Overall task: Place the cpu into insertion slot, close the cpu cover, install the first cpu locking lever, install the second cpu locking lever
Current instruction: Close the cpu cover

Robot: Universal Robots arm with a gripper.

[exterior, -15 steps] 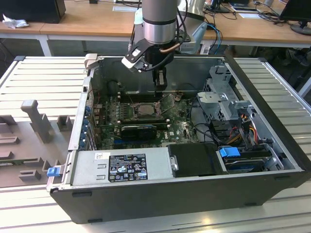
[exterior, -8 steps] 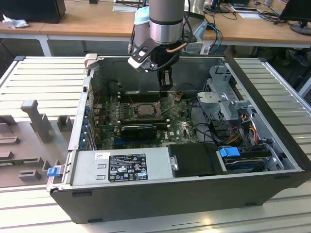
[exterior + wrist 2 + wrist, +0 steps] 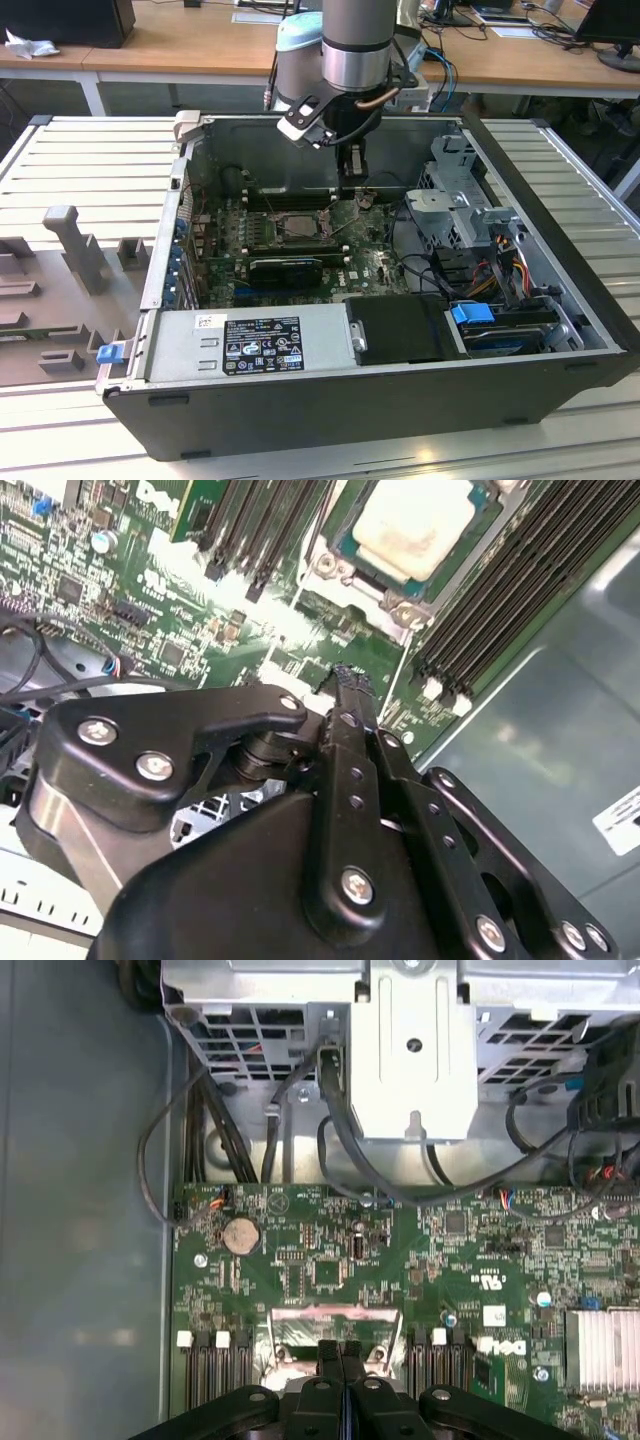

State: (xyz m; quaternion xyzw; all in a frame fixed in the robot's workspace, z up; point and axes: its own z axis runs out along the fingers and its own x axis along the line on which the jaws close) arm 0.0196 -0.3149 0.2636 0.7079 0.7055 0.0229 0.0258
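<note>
On the slatted metal desk (image 3: 70, 160), a grey foam fixture (image 3: 65, 265) is lying at nine o'clock of the open computer case (image 3: 400, 420) in the exterior view. Inside the case, the grey power supply (image 3: 250, 345) is sitting at six o'clock of the green motherboard (image 3: 370, 265).

The insertion slot (image 3: 297, 226) is lying near the board's middle. In the second wrist view the pale cpu (image 3: 412, 525) is resting inside it, with long black memory slots (image 3: 500, 590) running just beside. The silvery cpu cover (image 3: 335, 1310) is showing just beyond the fingertips in the first wrist view; whether it is lying flat I cannot tell.

The end effector (image 3: 352, 180) is hanging at about two o'clock of the slot, near it but apart. Its fingers (image 3: 325, 1360) are pressing together with nothing between them.

At its three o'clock, a metal drive cage (image 3: 455, 205) and loose cables (image 3: 500, 260) are crowding the space. The case's rear wall is standing at its twelve o'clock.
</note>
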